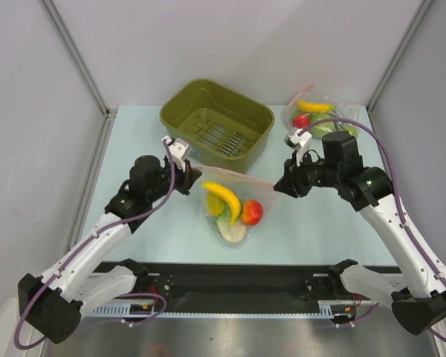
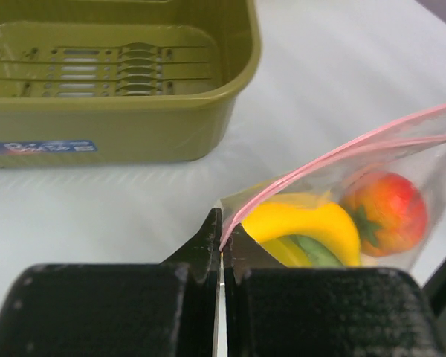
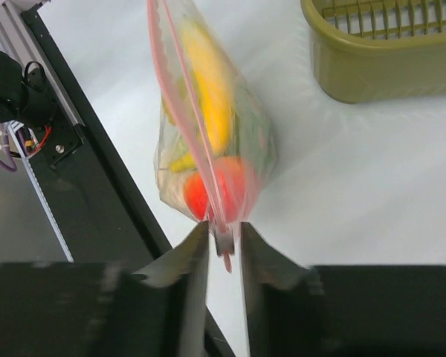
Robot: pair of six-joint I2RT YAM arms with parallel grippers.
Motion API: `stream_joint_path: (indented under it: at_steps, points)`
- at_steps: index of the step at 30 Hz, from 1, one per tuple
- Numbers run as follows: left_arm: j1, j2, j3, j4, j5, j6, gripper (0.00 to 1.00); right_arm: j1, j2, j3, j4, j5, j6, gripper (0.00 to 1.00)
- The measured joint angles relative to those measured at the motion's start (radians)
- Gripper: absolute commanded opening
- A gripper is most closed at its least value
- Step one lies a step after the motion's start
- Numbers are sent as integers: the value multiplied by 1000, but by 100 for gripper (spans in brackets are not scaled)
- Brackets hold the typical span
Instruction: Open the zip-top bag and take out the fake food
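Note:
The zip-top bag (image 1: 230, 204) hangs stretched between my two grippers, its pink zip strip taut from end to end. Inside it I see the yellow banana (image 1: 223, 195), the red round fruit (image 1: 252, 212), a small yellow piece (image 1: 215, 205) and the pale cabbage (image 1: 234, 232). My left gripper (image 1: 189, 176) is shut on the bag's left top corner; the left wrist view shows the gripper (image 2: 221, 242) pinching the strip end, with the banana (image 2: 312, 223) and red fruit (image 2: 386, 212) beyond. My right gripper (image 1: 279, 186) grips the right end of the strip (image 3: 224, 238), jaws narrow around it.
An olive green basket (image 1: 171, 119) stands at the back centre, just behind the bag. A second clear bag (image 1: 316, 113) with a banana, red and bright green fruits lies at the back right. The black rail (image 1: 238, 279) runs along the near edge.

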Motion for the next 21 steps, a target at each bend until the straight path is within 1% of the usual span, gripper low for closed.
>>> stream_joint_path:
  at_steps: [1,5,8,12,16,21]
  points:
    - [2,-8,-5,5,32,8,0,0,0,9,-9,2,-4,40]
    - [3,-26,-10,18,146,27,0,-3,7,71,-23,5,-12,48]
    - [-5,-26,-10,27,224,46,0,-4,29,120,-18,1,-16,50]
    - [-19,-27,-10,32,282,67,0,-2,72,146,12,-19,-17,50]
    - [-29,-27,-10,32,301,79,0,23,121,148,37,-37,-15,50]
    - [-34,-27,-10,32,310,88,0,87,167,148,60,-49,-14,50]
